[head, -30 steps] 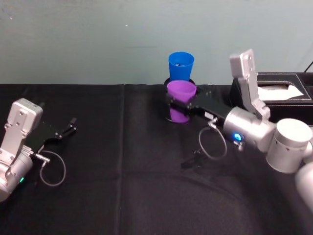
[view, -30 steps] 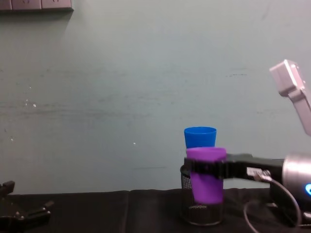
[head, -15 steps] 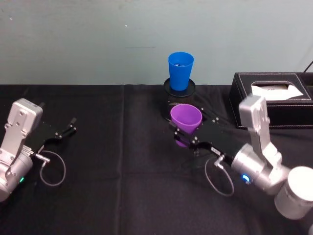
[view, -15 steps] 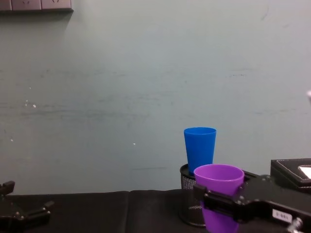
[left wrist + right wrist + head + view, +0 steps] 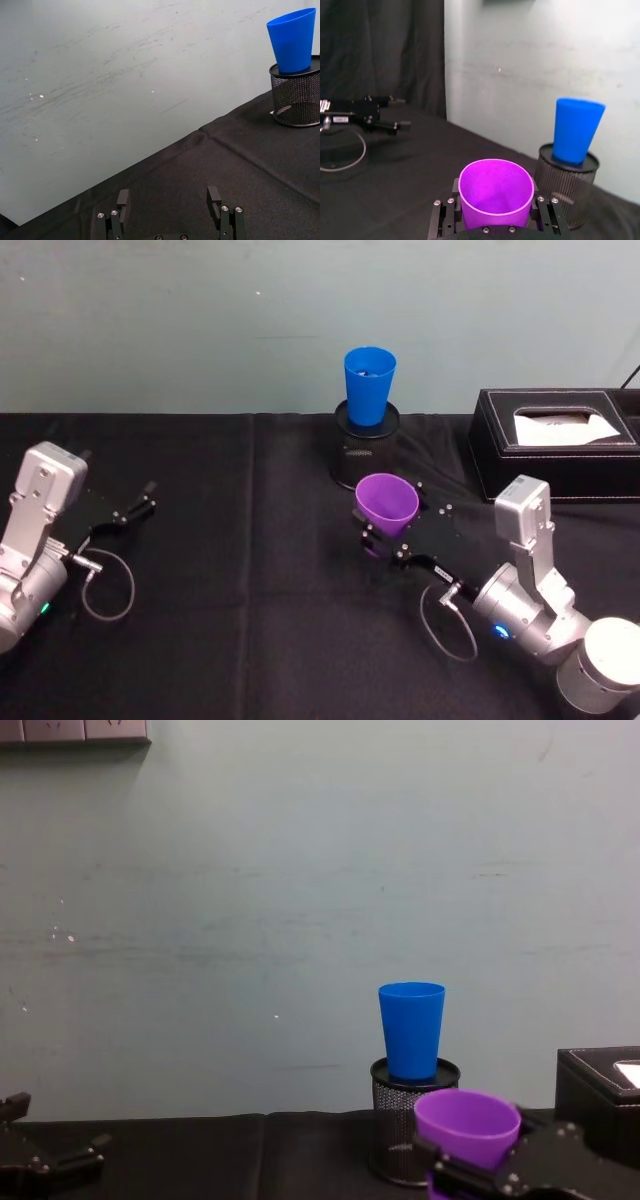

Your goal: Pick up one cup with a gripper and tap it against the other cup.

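The purple cup is held upright over the table, well in front of the blue cup, with my right gripper shut on its upper body. The blue cup stands upright on top of a black mesh pen holder at the table's back. A clear gap separates the two cups. My left gripper rests low at the table's left side, open, with nothing between its fingers.
A black tissue box sits at the back right, close to my right arm. The table is covered by a black cloth. A teal wall runs right behind the table's back edge.
My right gripper has pulled the purple cup back from the blue cup toward me and lowered it. The left arm has not moved.
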`<state>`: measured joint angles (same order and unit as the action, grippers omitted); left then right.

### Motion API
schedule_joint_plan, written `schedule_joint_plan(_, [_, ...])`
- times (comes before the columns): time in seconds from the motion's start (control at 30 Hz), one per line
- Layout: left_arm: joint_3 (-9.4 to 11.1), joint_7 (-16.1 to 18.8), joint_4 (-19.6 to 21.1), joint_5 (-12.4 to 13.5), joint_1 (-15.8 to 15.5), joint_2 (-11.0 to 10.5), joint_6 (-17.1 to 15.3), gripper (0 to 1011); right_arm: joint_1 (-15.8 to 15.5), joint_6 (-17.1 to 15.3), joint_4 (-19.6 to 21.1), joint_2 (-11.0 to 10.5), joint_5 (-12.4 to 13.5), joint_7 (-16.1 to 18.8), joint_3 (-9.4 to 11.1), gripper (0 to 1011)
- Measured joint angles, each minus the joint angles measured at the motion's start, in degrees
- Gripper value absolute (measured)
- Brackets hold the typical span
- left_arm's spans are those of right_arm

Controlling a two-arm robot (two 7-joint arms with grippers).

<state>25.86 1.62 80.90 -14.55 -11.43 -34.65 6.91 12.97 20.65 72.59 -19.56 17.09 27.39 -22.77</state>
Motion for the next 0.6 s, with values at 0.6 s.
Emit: schedule_joint_plan(0.6, [0.00, 0.00, 0.00, 0.00, 0.00, 0.00, 0.00, 1000, 3.20, -4.83, -5.39, 2.10, 0.18, 3.32, -0.18, 734])
